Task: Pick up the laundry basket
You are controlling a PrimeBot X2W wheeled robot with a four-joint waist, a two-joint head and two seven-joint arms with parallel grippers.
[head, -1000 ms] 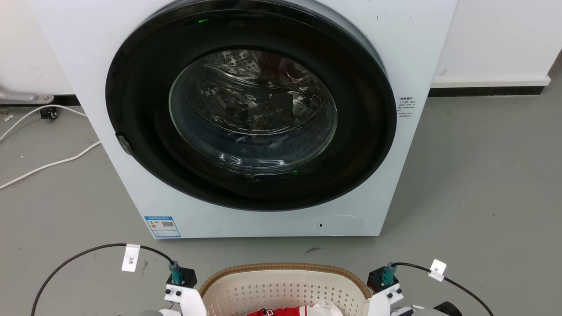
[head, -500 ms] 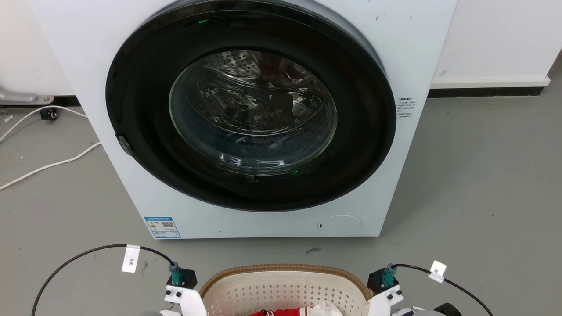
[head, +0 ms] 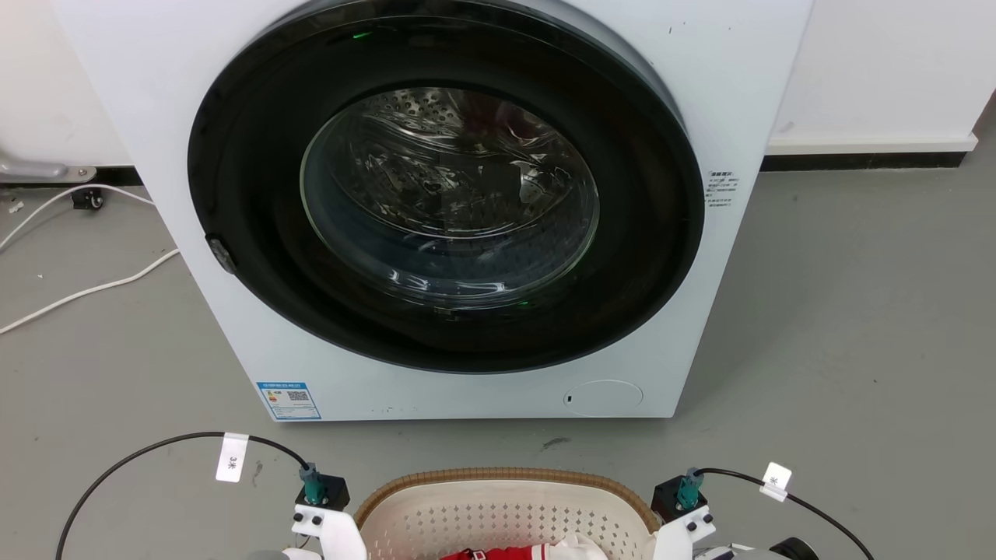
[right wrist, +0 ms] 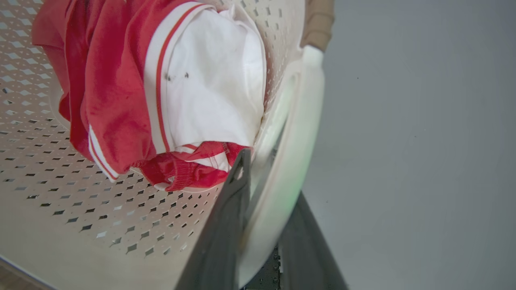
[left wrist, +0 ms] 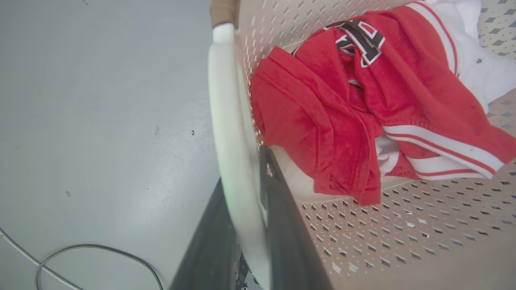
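1. My left fingers (left wrist: 282, 225) are nearly closed, pinching the white left handle (left wrist: 225, 100) from both sides, so that side is carried.
2. The laundry basket (head: 506, 476) is at 6 o'clock in the head view and the washing machine (head: 467, 194) is at 12. Red clothing (left wrist: 322, 121) lies inside the basket. I cannot tell whether it is off the floor (head: 856, 311).
3. My right fingers (right wrist: 221, 225) pinch the right handle (right wrist: 306, 100) the same way. I judge this matched hold is meant to keep the lift level.

Left gripper (left wrist: 242, 169): fingers pinch the laundry basket (left wrist: 403, 225) handle, one inside, one outside.
Right gripper (right wrist: 272, 175): same pinch, opposite handle.
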